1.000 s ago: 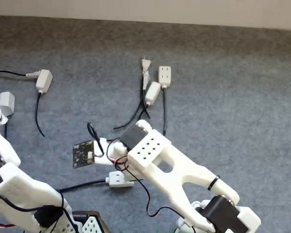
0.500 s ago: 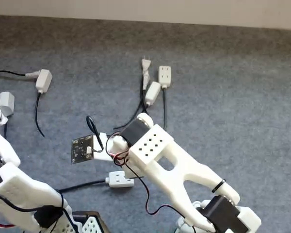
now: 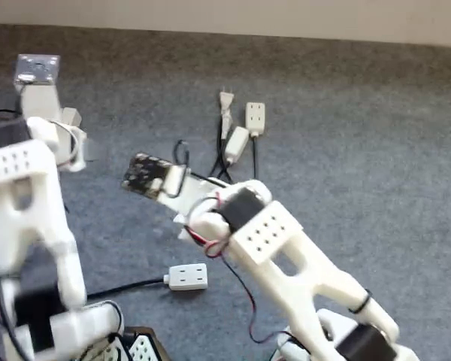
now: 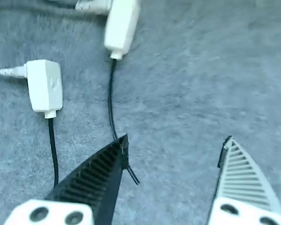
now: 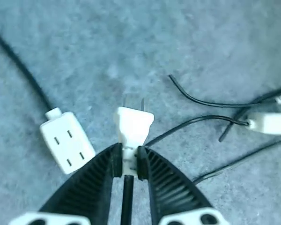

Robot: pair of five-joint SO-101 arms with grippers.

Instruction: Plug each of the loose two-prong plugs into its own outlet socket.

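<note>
My right gripper (image 5: pixel 128 157) is shut on the neck of a white two-prong plug (image 5: pixel 133 123), prongs pointing away, held just above the grey carpet. A white outlet block (image 5: pixel 67 145) lies close beside it, slots up; the same outlet block (image 3: pixel 188 277) lies by the right arm (image 3: pixel 267 237) in the high view. My left gripper (image 4: pixel 176 139) hangs open over bare carpet, nothing between its fingers. Past it lie two white outlet blocks (image 4: pixel 45 85) (image 4: pixel 122 23) on black cords. At the back lie a loose plug (image 3: pixel 225 101) and two more white blocks (image 3: pixel 255 116) (image 3: pixel 237 143).
The left arm (image 3: pixel 26 188) stands tall at the left edge, covering part of a white block (image 3: pixel 71 116). Loose black cords (image 3: pixel 210 177) trail across the middle. The carpet to the right of the arms is bare. A pale wall runs along the back.
The left arm has swung up and toward the back right, further into view. The right arm's wrist has lifted and shifted toward the back, away from the near outlet block.
</note>
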